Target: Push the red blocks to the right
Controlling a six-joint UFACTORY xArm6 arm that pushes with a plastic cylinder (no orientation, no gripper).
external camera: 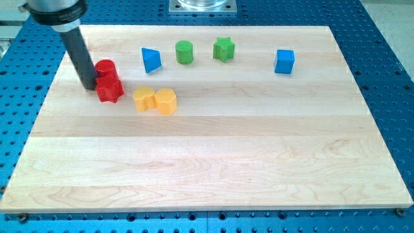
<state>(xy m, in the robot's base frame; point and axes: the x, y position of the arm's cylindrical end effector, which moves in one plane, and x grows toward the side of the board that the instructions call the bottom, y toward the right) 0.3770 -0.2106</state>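
Observation:
A red cylinder (105, 68) and a red star-shaped block (110, 89) stand touching each other at the board's upper left. My tip (89, 85) rests on the board just left of them, against or nearly against the red star block. The dark rod rises to the view's top left.
Two yellow blocks (144, 98) (165, 101) sit side by side just right of the red ones. A blue triangular block (151, 59), a green cylinder (184, 52), a green star block (224, 49) and a blue cube (284, 61) line the top. The wooden board (213, 162) lies on a blue perforated table.

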